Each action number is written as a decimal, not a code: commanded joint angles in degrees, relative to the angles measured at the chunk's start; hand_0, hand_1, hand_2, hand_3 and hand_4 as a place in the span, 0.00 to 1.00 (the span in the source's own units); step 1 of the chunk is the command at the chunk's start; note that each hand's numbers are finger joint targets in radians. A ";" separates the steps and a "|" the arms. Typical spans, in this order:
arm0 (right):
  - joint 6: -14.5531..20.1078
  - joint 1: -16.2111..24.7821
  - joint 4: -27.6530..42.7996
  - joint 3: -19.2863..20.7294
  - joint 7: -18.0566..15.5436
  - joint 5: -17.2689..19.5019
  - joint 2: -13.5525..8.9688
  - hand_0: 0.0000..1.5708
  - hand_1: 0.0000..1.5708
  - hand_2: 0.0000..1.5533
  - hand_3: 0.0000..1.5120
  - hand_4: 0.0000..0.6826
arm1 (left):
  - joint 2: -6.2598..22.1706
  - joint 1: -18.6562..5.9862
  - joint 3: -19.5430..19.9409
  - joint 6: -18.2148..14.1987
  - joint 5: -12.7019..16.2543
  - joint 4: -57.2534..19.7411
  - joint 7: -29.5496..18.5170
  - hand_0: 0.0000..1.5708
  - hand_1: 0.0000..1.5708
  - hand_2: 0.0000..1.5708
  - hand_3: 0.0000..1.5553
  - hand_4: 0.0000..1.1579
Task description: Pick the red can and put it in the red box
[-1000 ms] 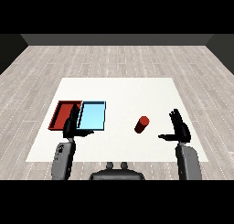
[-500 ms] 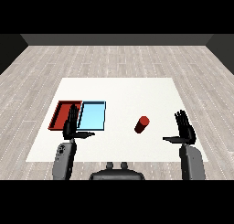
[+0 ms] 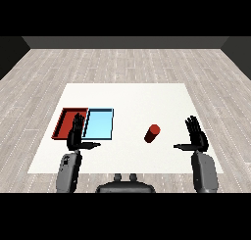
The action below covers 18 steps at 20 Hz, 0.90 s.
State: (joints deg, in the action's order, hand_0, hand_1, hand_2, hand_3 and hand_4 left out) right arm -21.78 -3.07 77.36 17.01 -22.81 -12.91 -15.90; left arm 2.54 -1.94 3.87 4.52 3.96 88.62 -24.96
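Nothing of the task done yet, to judge by the layout. Red can point(image 3: 152, 133) standing upright on the white table point(image 3: 127, 99), right of centre, touched by neither hand. Still to come: reach, grasp, lift, carry leftward, set down.

Right hand point(image 3: 196, 136) nearest the can, a little to its right and slightly nearer, apart from it, fingers straight and spread, thumb out toward the can, grasping nothing. Grey forearm below it running off toward the near right corner.

Further left, past the middle of the table, light blue tray point(image 3: 98, 124), and touching its left side the red tray point(image 3: 68, 122), the goal, with nothing visible inside. Well apart from the can, with the blue tray in between.

Left hand point(image 3: 77, 134) raised in front of the near edge of both trays, fingers straight, thumb out to the right, holding nothing. Near right corner of the red tray covered by that hand, near left corner of the blue one visible just right of it. Can's label not discernible, its top visible as a brighter red disc.
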 commanded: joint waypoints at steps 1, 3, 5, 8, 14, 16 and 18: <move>0.08 -0.65 1.14 -1.35 2.47 -0.83 1.85 0.00 0.00 0.00 0.00 0.00 | -1.85 1.18 -1.86 -1.35 -0.85 1.79 -0.46 0.00 0.00 0.00 0.00 0.00; 0.86 -1.87 1.87 -0.71 5.88 -2.11 1.36 0.00 0.00 0.00 0.00 0.00 | -0.79 4.59 -1.62 -0.13 -0.38 4.84 -0.62 0.00 0.00 0.00 0.00 0.00; 1.76 -1.58 -1.68 -2.53 2.55 1.04 3.22 0.00 0.00 0.00 0.00 0.00 | -1.92 2.73 -2.23 -1.94 -0.80 4.85 1.09 0.00 0.00 0.00 0.00 0.00; 1.51 -6.11 -5.02 -1.91 5.82 -1.24 2.68 0.00 0.00 0.00 0.00 0.00 | -0.54 4.07 -0.32 0.50 1.27 3.40 -1.55 0.00 0.00 0.00 0.00 0.00; 0.30 -8.12 -13.74 -3.51 -0.28 1.93 3.33 0.00 0.00 0.00 0.00 0.00 | -0.23 3.51 -0.69 0.08 2.13 7.50 3.10 0.00 0.00 0.00 0.00 0.00; 4.00 -4.23 -4.22 -6.52 4.49 1.80 7.57 0.00 0.00 0.00 0.00 0.00 | 2.54 0.68 2.78 2.91 3.54 0.61 -1.04 0.00 0.00 0.00 0.00 0.00; 2.08 -5.02 -9.57 -6.59 1.16 2.65 6.93 0.00 0.00 0.00 0.00 0.00 | -0.19 2.15 0.01 0.62 1.88 2.66 -0.46 0.00 0.00 0.00 0.00 0.00</move>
State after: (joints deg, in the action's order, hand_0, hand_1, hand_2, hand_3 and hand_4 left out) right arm -19.68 -8.77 69.51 12.03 -20.08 -11.39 -10.52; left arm 2.50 -0.50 4.00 4.75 5.51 91.30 -24.81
